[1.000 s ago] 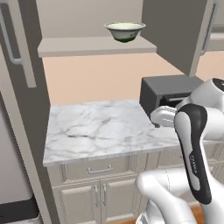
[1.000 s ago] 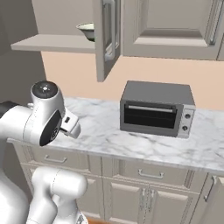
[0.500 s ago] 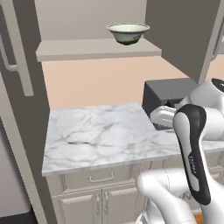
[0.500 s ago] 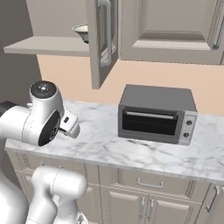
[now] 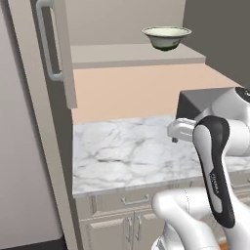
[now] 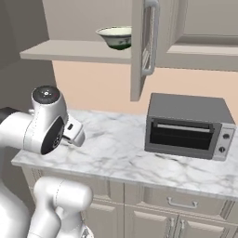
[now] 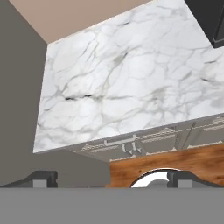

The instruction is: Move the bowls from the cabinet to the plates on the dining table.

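Note:
One bowl (image 5: 166,36) (image 6: 116,37), pale inside and dark green below, stands upright on the open cabinet's shelf (image 5: 132,54) (image 6: 69,50). The cabinet door (image 5: 53,49) (image 6: 144,46) hangs open beside it. My gripper (image 7: 113,179) is open and empty, its dark fingertips (image 7: 41,177) wide apart. It points down over the front edge of a marble counter (image 7: 122,78), well below the shelf and the bowl. The plates and the dining table are out of view.
A grey toaster oven (image 6: 188,125) (image 5: 195,100) sits on the right part of the marble counter (image 5: 122,151) (image 6: 121,148). Drawer fronts with small handles (image 7: 127,146) run under it. A tall grey panel (image 5: 29,146) bounds the counter's left side. Wooden floor (image 7: 175,159) lies below.
The whole picture has shifted: the base has driven, so counter, shelf and bowl now sit further right and closer. The gripper stays open.

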Controlling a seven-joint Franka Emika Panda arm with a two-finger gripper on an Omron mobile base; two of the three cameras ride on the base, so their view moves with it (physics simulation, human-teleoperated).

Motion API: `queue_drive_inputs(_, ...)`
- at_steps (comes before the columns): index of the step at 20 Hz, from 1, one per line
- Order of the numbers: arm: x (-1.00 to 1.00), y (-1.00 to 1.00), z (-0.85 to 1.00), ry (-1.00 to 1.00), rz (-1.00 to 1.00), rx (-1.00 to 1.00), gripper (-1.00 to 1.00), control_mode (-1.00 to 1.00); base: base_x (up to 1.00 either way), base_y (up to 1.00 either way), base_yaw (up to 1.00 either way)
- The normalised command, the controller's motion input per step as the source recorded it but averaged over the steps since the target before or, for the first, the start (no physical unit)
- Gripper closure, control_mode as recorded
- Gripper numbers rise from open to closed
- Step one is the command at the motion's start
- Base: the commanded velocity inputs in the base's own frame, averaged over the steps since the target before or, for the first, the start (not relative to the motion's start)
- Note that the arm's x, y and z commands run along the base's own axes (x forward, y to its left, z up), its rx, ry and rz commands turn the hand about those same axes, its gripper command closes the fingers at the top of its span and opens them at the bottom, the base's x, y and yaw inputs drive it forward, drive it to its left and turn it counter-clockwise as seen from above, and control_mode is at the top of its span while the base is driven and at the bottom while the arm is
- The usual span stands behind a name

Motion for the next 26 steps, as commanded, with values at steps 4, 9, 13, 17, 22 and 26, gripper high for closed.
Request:
queue_drive_inputs(4, 0.00, 0.00, 0.00, 0.00, 0.00, 0.00, -1.00, 1.00, 0.38, 0.02, 0.00)
queue_drive_inputs(9, 0.00, 0.00, 0.00, 0.00, 0.00, 0.00, -1.00, 1.00, 0.35, -0.11, 0.00)
queue_drive_inputs(13, 0.00, 0.00, 0.00, 0.00, 0.00, 0.00, -1.00, 1.00, 0.03, 0.00, 0.00)
queue_drive_inputs(17, 0.00, 0.00, 0.00, 0.00, 0.00, 0.00, -1.00, 1.00, 0.00, 0.00, 0.00)
queue_drive_inputs(22, 0.00, 0.00, 0.00, 0.00, 0.00, 0.00, -1.00, 1.00, 0.00, 0.00, 0.00)
queue_drive_inputs(26, 0.00, 0.00, 0.00, 0.00, 0.00, 0.00, -1.00, -1.00, 0.02, 0.00, 0.00)
